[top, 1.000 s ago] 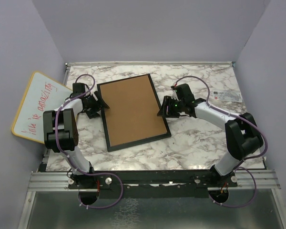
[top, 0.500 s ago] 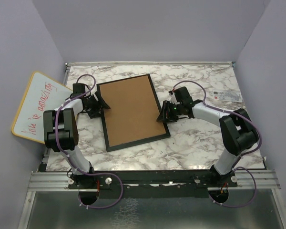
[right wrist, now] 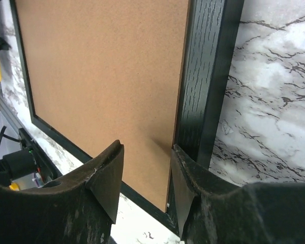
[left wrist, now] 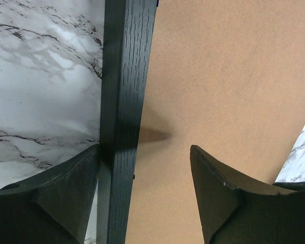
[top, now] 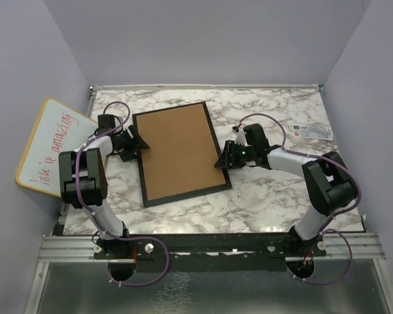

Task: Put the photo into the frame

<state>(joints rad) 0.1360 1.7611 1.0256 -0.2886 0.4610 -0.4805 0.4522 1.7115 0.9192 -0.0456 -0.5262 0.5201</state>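
Observation:
The frame (top: 187, 194) lies face down on the marble table, a thin black rectangle filled by the brown backing board (top: 178, 150). The photo is hidden. My left gripper (top: 139, 142) is open at the frame's left side. In the left wrist view it (left wrist: 145, 148) straddles the black rail (left wrist: 124, 76), one finger outside it and the other over the board (left wrist: 229, 76). My right gripper (top: 221, 162) is open at the frame's right side. In the right wrist view it (right wrist: 147, 146) hangs over the board's edge (right wrist: 101, 66), its right finger against the rail (right wrist: 206, 76).
A yellow-rimmed whiteboard (top: 49, 144) with red writing leans off the table's left edge. A small white label (top: 311, 131) lies at the back right. Grey walls close in the table on three sides.
My right gripper has moved slightly at the frame's right edge and its jaws have narrowed. The frame has shifted slightly left. The left gripper has barely moved.

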